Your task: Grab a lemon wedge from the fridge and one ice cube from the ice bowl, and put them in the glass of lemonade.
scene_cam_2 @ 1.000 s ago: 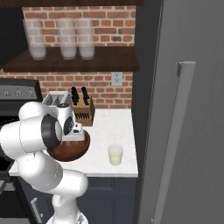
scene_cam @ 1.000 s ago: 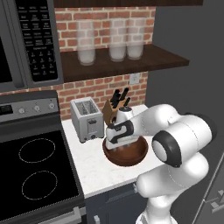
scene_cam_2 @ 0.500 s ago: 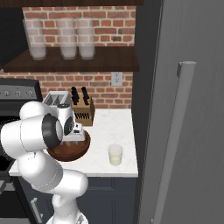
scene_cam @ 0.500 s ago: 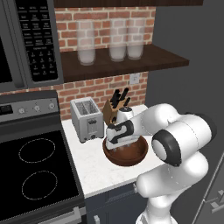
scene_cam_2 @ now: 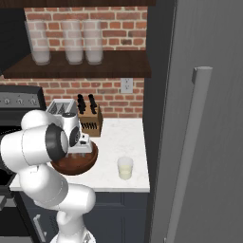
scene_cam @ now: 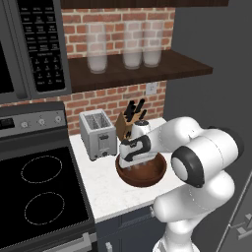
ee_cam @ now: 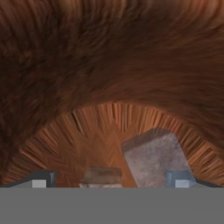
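My gripper (scene_cam: 140, 165) reaches down into the dark brown ice bowl (scene_cam: 147, 179) on the counter, jaws open wide. In the hand view its fingertips (ee_cam: 41, 179) stand near the bowl's (ee_cam: 109, 65) floor. One pale grey ice cube (ee_cam: 101, 176) lies between them, untouched. A larger ice cube (ee_cam: 153, 157) sits just beside the right fingertip. From the right, the gripper (scene_cam_2: 81, 151) dips into the bowl (scene_cam_2: 71, 166), and the glass of lemonade (scene_cam_2: 125, 167) stands on the counter to its right. The fridge (scene_cam_2: 204, 118) is shut, so the lemon wedge is hidden.
A toaster (scene_cam: 98, 133) and a knife block (scene_cam: 129, 120) stand right behind the bowl. A stove (scene_cam: 39, 197) lies to the left. Frosted jars (scene_cam: 123, 47) line the shelf above. The fridge's bar handle (scene_cam_2: 190, 152) rises close on the right.
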### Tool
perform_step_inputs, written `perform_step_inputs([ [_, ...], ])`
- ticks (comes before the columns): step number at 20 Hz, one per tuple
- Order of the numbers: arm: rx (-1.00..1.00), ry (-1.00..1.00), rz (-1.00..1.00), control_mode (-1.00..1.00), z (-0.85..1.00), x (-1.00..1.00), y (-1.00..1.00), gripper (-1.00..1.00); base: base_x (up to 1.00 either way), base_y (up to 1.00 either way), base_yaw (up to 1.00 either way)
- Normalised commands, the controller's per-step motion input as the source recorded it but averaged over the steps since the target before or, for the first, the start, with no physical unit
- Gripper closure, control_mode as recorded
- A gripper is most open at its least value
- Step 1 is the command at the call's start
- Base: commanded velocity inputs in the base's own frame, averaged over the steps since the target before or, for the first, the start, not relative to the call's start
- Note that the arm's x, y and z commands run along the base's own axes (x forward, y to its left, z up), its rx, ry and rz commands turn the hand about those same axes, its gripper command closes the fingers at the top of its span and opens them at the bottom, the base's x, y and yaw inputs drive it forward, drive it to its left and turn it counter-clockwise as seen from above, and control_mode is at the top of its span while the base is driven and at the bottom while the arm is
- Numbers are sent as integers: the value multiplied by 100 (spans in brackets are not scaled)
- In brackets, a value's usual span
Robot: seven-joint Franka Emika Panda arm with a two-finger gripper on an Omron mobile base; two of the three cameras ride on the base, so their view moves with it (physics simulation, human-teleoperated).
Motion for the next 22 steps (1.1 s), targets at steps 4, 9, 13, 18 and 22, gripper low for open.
perform_step_inputs([
  [4,0,0,0,-100,-7,-8,0,-100,0,0,0],
  [9,0,0,0,-100,0,-1,0,-100,0,0,0],
  [13,0,-2,0,-100,-4,-12,-1,-100,0,0,0],
  [18,0,-8,0,-100,0,-24,-2,-100,0,0,0],
  [22,0,-4,0,-100,0,-1,0,-100,0,0,0],
])
